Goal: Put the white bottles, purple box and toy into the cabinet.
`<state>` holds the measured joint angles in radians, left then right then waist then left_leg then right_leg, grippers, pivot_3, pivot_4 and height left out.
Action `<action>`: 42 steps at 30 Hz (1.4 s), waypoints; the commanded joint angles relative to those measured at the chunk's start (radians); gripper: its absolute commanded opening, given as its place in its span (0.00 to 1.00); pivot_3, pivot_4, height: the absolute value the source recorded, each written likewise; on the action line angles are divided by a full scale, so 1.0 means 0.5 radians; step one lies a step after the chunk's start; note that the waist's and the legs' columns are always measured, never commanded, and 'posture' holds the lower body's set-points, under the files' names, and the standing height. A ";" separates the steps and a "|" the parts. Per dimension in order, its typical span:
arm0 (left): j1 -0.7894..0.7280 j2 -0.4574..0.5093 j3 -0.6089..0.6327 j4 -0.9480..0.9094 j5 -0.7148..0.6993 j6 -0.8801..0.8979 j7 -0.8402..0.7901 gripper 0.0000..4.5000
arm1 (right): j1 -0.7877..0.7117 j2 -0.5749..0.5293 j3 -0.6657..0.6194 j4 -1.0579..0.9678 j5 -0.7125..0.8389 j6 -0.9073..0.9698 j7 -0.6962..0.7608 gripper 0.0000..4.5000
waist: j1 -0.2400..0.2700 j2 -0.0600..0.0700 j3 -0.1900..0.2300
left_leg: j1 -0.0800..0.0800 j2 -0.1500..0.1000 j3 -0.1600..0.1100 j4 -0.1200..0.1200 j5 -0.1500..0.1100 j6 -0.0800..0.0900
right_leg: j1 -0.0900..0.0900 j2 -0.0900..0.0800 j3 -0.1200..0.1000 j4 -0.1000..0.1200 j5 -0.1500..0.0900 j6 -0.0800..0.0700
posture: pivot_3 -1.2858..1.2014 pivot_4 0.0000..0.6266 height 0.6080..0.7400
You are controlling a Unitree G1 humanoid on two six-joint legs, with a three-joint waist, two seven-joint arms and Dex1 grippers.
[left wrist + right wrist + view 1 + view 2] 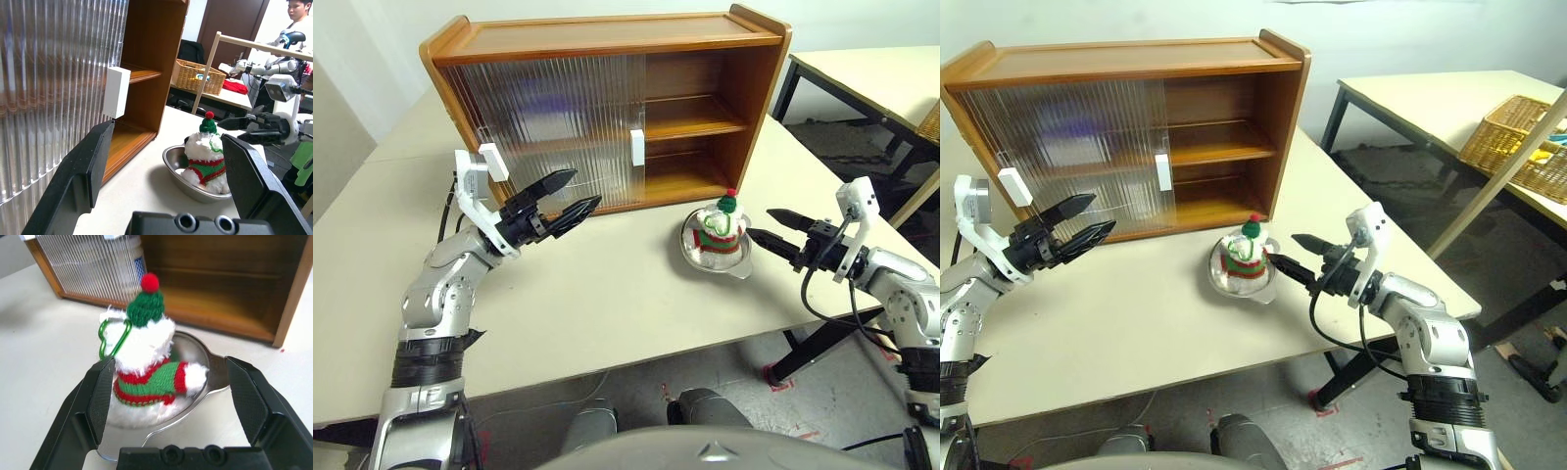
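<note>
Steel bowl [717, 257] on the table [607, 304] holds the toy [721, 227], upright, just before the cabinet's [607, 108] open right half. Right gripper [766, 228] is spread, empty, beside the bowl; left gripper [566, 196] is spread near the sliding door [548, 127], behind which a white bottle [132, 254] possibly stands.

One cabinet [607, 103] with two doors – one toy [720, 232] – one steel bowl [736, 260] – two tables [607, 294] – two grippers, left [570, 201] and right [766, 225].
</note>
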<state>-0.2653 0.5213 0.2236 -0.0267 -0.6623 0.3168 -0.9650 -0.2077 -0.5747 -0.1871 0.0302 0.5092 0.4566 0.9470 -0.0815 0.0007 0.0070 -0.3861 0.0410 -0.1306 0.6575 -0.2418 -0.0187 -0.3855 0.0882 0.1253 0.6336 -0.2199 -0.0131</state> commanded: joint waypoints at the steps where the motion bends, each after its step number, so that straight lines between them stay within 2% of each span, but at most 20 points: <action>1: 0.005 0.024 0.019 0.008 0.012 0.001 0.001 1.00 | -0.003 0.026 0.063 0.029 -0.020 -0.017 0.005 0.99 | 0.001 0.000 0.000 | -0.001 0.000 -0.001 0.000 0.000 0.000 | 0.000 0.000 0.000 -0.001 -0.002 0.002 | 0.47 0.03 1.00; 15: 0.037 0.056 0.060 -0.048 -0.006 0.022 0.034 1.00 | -0.113 0.122 0.208 0.427 -0.177 -0.221 0.042 0.99 | 0.025 0.000 0.000 | -0.009 0.000 -0.002 -0.002 -0.003 0.000 | -0.007 -0.001 0.001 0.000 -0.010 0.004 | 0.49 0.03 1.00; 29: 0.037 0.043 0.063 -0.048 0.000 0.013 0.044 1.00 | -0.150 0.222 0.286 0.381 -0.204 -0.186 0.008 0.99 | 0.036 0.000 0.000 | -0.001 0.002 -0.003 -0.003 -0.004 -0.001 | -0.003 -0.001 0.001 0.000 -0.009 0.002 | 0.49 0.02 1.00; 32: 0.034 0.042 0.063 -0.046 0.001 0.009 0.045 1.00 | -0.162 0.224 0.284 0.401 -0.204 -0.192 0.002 0.85 | 0.036 0.000 0.000 | -0.001 0.002 -0.003 -0.004 -0.004 -0.001 | -0.003 -0.001 0.001 0.000 -0.009 0.002 | 0.49 0.02 1.00; 42: 0.018 0.022 0.046 -0.021 0.013 -0.008 0.040 1.00 | -0.190 0.195 0.261 0.455 -0.212 -0.243 0.023 0.07 | 0.041 0.000 0.000 | -0.001 0.001 -0.003 -0.003 -0.004 -0.001 | -0.003 -0.001 0.002 0.000 -0.009 0.002 | 0.49 0.01 1.00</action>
<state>-0.2517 0.5340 0.2550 -0.0402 -0.6634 0.3198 -0.9423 -0.2937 -0.4727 -0.0587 0.2438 0.4174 0.3456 0.9550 -0.0611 0.0005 0.0069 -0.3869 0.0416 -0.1322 0.6560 -0.2437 -0.0191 -0.3870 0.0876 0.1263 0.6338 -0.2243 -0.0122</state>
